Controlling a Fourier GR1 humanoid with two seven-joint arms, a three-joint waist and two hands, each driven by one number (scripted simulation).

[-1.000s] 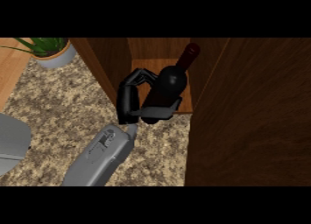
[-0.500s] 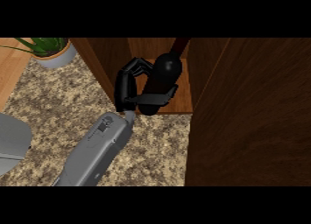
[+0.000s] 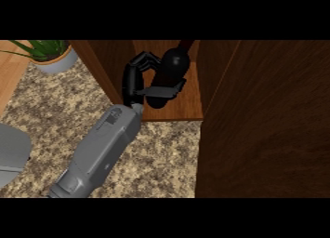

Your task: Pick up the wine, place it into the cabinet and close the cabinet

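The right hand [image 3: 141, 79], fingers curled around the wine bottle [image 3: 174, 65], holds it upright over the cabinet [image 3: 174, 109] shelf above the counter [image 3: 160, 153].

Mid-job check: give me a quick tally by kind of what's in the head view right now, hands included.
Wine bottle: 1, held inside the cabinet
Cabinet: 1, door open
Potted plant: 1, on the counter
Robot hand: 1 showing, curled round the bottle
Grey object at the left edge: 1, cannot tell what
Total: 5
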